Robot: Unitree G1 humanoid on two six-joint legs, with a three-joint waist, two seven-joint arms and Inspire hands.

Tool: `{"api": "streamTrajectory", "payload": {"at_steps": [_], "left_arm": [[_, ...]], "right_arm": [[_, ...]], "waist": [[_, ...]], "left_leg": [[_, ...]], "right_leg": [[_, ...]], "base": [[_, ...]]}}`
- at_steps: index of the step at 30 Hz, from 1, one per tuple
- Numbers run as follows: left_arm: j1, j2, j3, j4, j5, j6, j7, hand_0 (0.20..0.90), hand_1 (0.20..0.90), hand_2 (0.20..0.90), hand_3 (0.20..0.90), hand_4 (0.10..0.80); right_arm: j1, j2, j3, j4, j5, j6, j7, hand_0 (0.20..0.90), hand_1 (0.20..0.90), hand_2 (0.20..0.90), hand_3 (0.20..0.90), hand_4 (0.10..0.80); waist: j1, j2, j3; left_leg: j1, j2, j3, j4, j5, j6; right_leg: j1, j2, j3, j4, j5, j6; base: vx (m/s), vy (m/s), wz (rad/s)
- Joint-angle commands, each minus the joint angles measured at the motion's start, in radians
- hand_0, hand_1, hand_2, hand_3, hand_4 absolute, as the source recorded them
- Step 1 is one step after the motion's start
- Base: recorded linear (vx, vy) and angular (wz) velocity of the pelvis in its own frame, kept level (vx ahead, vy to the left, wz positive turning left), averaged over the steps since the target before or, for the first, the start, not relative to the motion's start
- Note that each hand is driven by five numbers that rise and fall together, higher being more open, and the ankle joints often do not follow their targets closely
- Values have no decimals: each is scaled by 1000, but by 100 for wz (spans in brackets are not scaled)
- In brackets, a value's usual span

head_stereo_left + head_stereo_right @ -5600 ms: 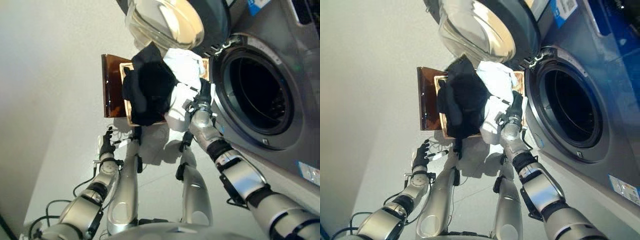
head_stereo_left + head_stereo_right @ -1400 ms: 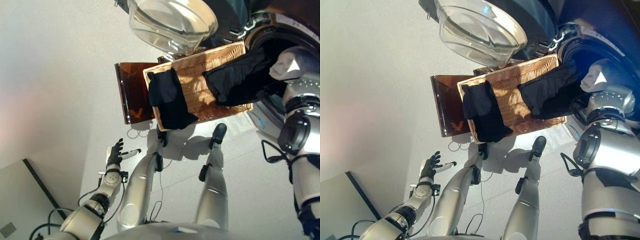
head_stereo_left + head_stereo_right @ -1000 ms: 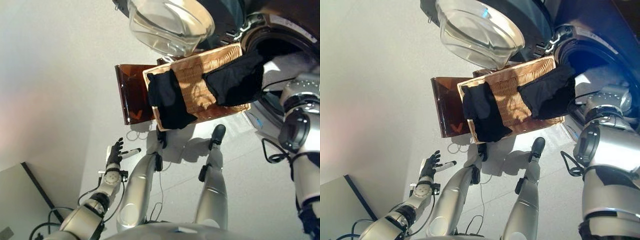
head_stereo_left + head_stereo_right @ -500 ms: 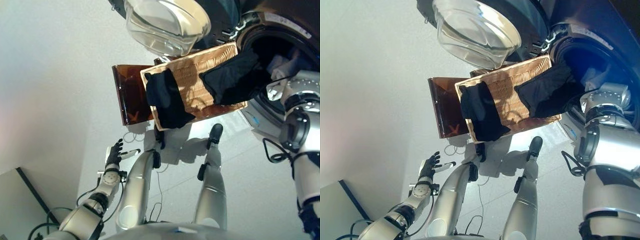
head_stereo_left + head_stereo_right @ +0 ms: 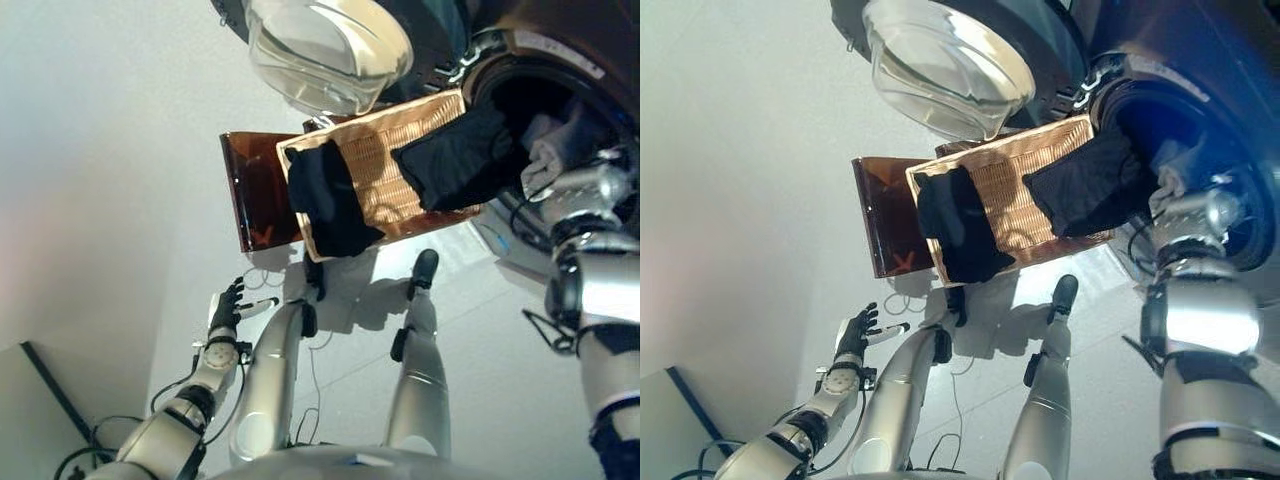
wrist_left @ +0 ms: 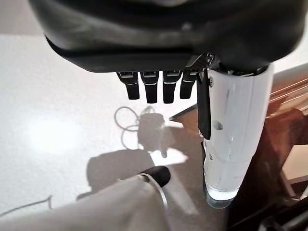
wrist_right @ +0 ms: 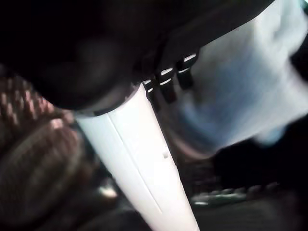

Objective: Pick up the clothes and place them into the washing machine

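Right hand (image 7: 159, 72) is inside the washing machine (image 5: 560, 70) drum opening. Its wrist view shows the thumb out straight and the fingers short and extended, a white garment (image 7: 240, 91) just past them; nothing seen clamped. The same white garment (image 5: 545, 160) sits at the drum mouth.

A wicker basket (image 5: 385, 165) stands on a brown tray (image 5: 255, 195) by the machine, under the open glass door (image 5: 325, 50). One black garment (image 5: 325, 195) hangs over the basket's left edge. Another black garment (image 5: 455, 160) lies across its right edge, reaching into the drum.

Left hand (image 5: 228, 303) hangs low over the floor (image 5: 120, 150), fingers apart, holding nothing.
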Motion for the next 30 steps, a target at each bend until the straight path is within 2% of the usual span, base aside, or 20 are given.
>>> {"api": "streamTrajectory", "payload": {"at_steps": [1, 4, 11, 18, 24, 27, 28, 30], "left_arm": [[24, 5, 37, 49, 39, -30, 44, 900, 900, 900, 900, 800], [30, -2, 49, 46, 57, -34, 62, 900, 900, 900, 900, 800], [52, -4, 56, 12, 97, -43, 91, 900, 900, 900, 900, 800], [60, -2, 45, 6, 111, -45, 102, 900, 900, 900, 900, 800], [47, -2, 39, 12, 111, -49, 115, 900, 900, 900, 900, 800], [48, 0, 41, 9, 116, -48, 122, 900, 900, 900, 900, 800], [54, 2, 44, -1, 128, -49, 138, 900, 900, 900, 900, 800], [64, 4, 51, -26, 150, -48, 154, 900, 900, 900, 900, 800]], "right_arm": [[62, -32, 91, -128, -212, -53, -14, 900, 900, 900, 900, 800], [161, 35, 114, -213, -305, -56, -27, 900, 900, 900, 900, 800], [311, 127, 181, -313, -479, -40, -35, 900, 900, 900, 900, 800], [363, 195, 206, -262, -447, -33, 17, 900, 900, 900, 900, 800], [348, 212, 225, -191, -453, -18, 24, 900, 900, 900, 900, 800], [337, 203, 242, -180, -536, -1, -23, 900, 900, 900, 900, 800], [328, 179, 277, -206, -728, 33, -133, 900, 900, 900, 900, 800], [318, 131, 328, -275, -1001, 112, -268, 900, 900, 900, 900, 800]], "waist": [[40, 50, -11], [29, 40, -11], [19, 28, -9], [21, 22, -12], [28, 24, -10], [29, 23, -10], [28, 22, -11], [25, 23, -11]], "left_leg": [[224, 14, -59, -468, 207, -112], [223, 15, -59, -466, 209, -110], [215, 14, -65, -462, 214, -109], [211, 11, -67, -459, 214, -108], [212, 13, -68, -461, 215, -108], [211, 12, -69, -462, 216, -107], [211, 12, -68, -463, 217, -106], [210, 11, -65, -463, 216, -105]], "right_leg": [[63, 73, -6, 32, -82, -14], [64, 74, -7, 29, -81, -16], [65, 71, -10, 23, -75, -17], [66, 69, -12, 19, -74, -18], [68, 66, -15, 17, -75, -19], [67, 67, -14, 16, -74, -19], [66, 67, -12, 17, -73, -18], [63, 69, -11, 18, -70, -17]], "base": [[-5, -12, -3], [-1, -6, -5], [1, -2, -3], [5, -1, 0], [2, 1, -2], [0, -8, -3], [0, 0, 0], [0, 0, 0]]}}
